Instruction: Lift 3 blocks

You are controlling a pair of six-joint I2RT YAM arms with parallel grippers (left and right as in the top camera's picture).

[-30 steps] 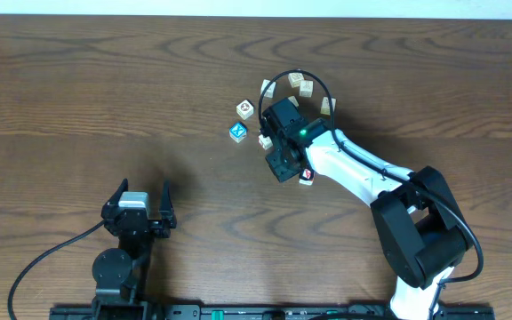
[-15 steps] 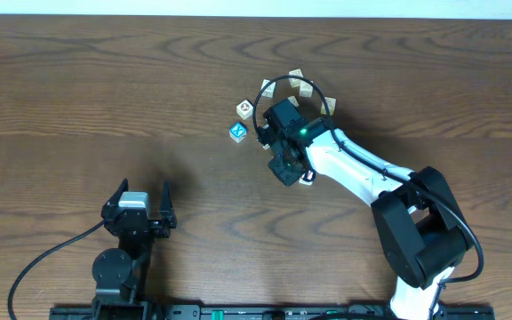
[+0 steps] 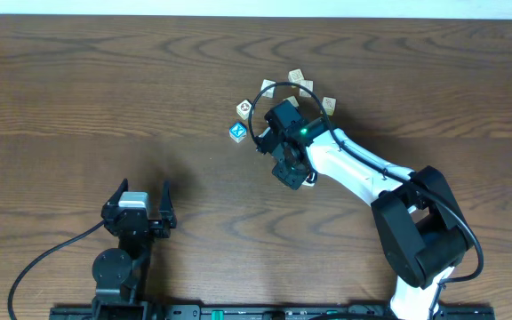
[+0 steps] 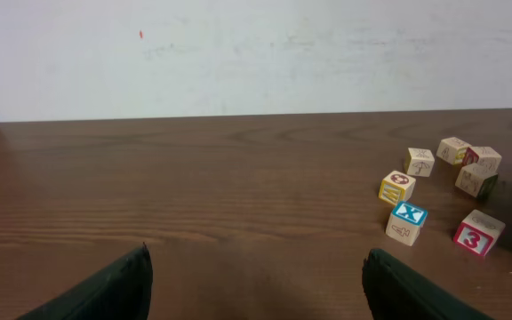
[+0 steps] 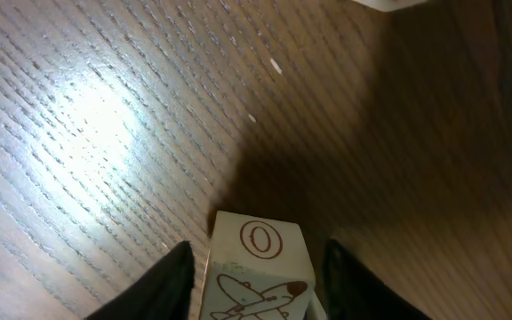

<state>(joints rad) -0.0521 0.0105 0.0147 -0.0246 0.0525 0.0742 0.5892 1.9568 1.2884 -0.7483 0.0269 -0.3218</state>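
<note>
Right gripper [image 5: 256, 267]: jaws parted, straddling a pale O-lettered block [image 5: 258, 242] with slim gaps either side; left gripper [image 4: 256, 258]: jaws spread wide above the wooden table [image 4: 194, 196].

The dark brown, wood-grain tabletop [image 3: 78, 80] fills the overhead view. A blue-faced cube [image 3: 236, 132] sits on it just off centre toward 11 o'clock. Its top shows a white X and its pale side carries faint marks. Beyond the far edge, at 12 o'clock, rises a whitish wall [image 4: 256, 53] bearing a tiny red speck [image 4: 140, 36].
</note>
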